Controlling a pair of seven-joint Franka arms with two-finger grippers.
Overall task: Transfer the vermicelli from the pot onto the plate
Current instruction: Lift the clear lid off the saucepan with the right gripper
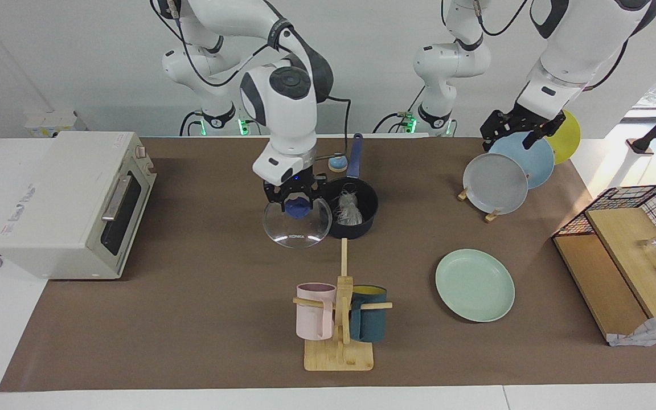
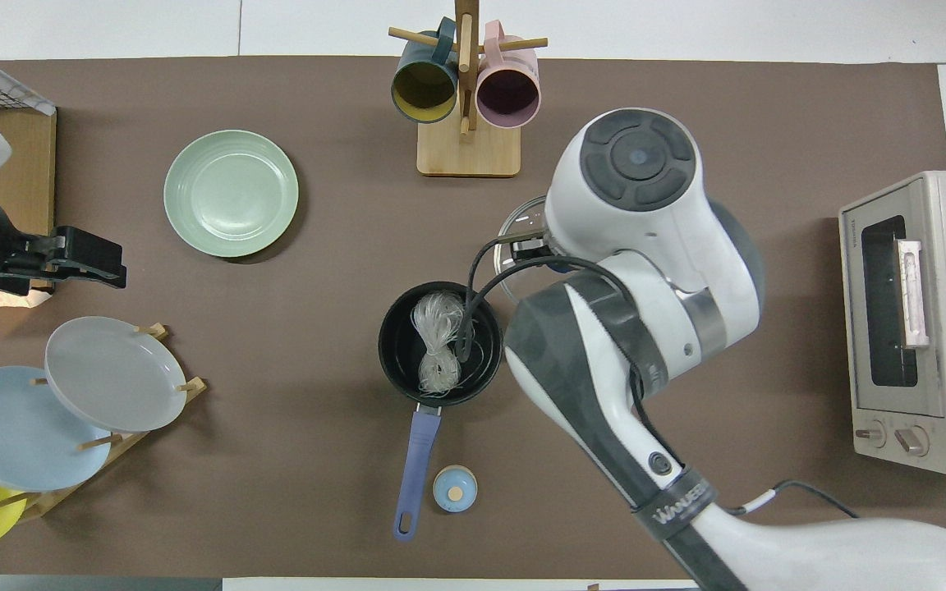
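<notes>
The dark navy pot (image 1: 357, 229) (image 2: 392, 349) stands uncovered mid-table, its blue handle pointing toward the robots. The whitish vermicelli (image 1: 348, 208) (image 2: 438, 345) lies tangled inside it. My right gripper (image 1: 295, 200) is shut on the blue knob of a glass lid (image 1: 298, 228) (image 2: 522, 234), which hangs above the mat beside the pot, toward the right arm's end. In the overhead view the wrist hides that gripper. The mint-green plate (image 1: 475, 285) (image 2: 231, 194) lies bare, farther from the robots, toward the left arm's end. My left gripper (image 1: 511, 139) (image 2: 116, 261) waits open above the plate rack.
A rack (image 1: 493, 213) holds grey, light blue and yellow plates. A wooden mug tree (image 1: 339, 353) with a pink and a teal mug stands farther out than the pot. A toaster oven (image 1: 72, 199) sits at the right arm's end, a wire basket (image 1: 647, 210) at the left arm's. A small blue disc (image 2: 454, 490) lies by the pot handle.
</notes>
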